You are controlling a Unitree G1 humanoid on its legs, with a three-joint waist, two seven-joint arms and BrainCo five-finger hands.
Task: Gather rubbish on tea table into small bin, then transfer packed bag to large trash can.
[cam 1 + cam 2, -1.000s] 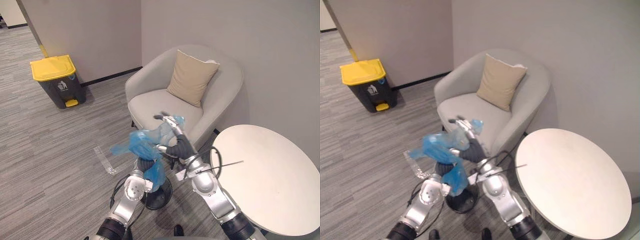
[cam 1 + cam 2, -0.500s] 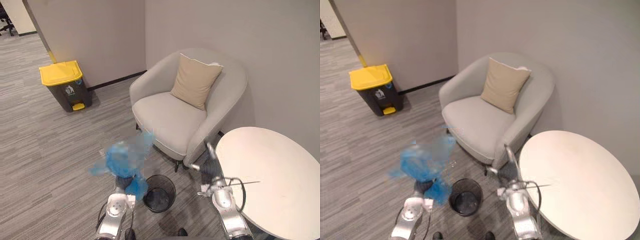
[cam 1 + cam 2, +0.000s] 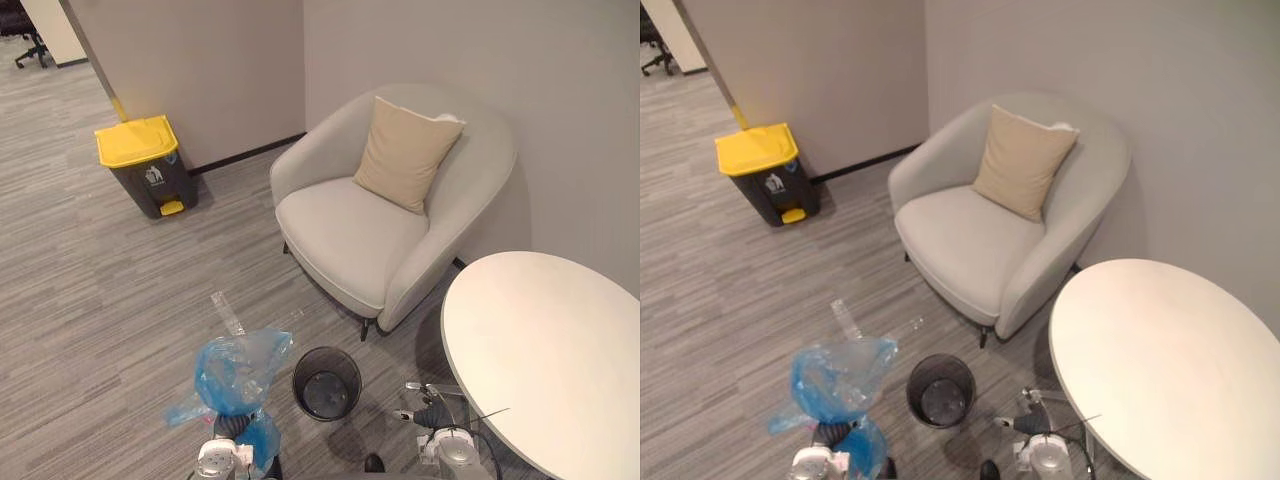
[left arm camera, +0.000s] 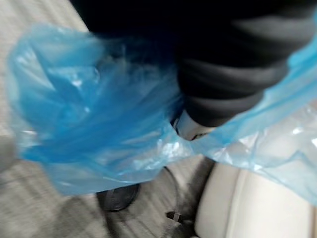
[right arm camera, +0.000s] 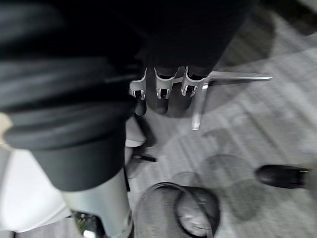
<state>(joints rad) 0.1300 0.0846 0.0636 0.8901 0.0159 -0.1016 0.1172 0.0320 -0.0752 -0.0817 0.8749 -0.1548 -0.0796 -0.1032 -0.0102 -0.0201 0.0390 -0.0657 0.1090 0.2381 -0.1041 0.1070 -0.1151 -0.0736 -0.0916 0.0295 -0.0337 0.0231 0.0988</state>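
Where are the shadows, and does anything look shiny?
Left eye view: a dark shadow lies on the floor under the chair, and a smaller one beside the yellow can. Left wrist view: bright glints on the bag where its plastic crinkles. Right eye view: the table is evenly lit, with no glare.

No legible text or numbers.

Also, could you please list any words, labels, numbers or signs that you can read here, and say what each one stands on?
No text here can be read.
On the trash can: a white mark on the dark front below the yellow lid, too small to read.
On the blue bag, the small bin and the table: no print that I can see.
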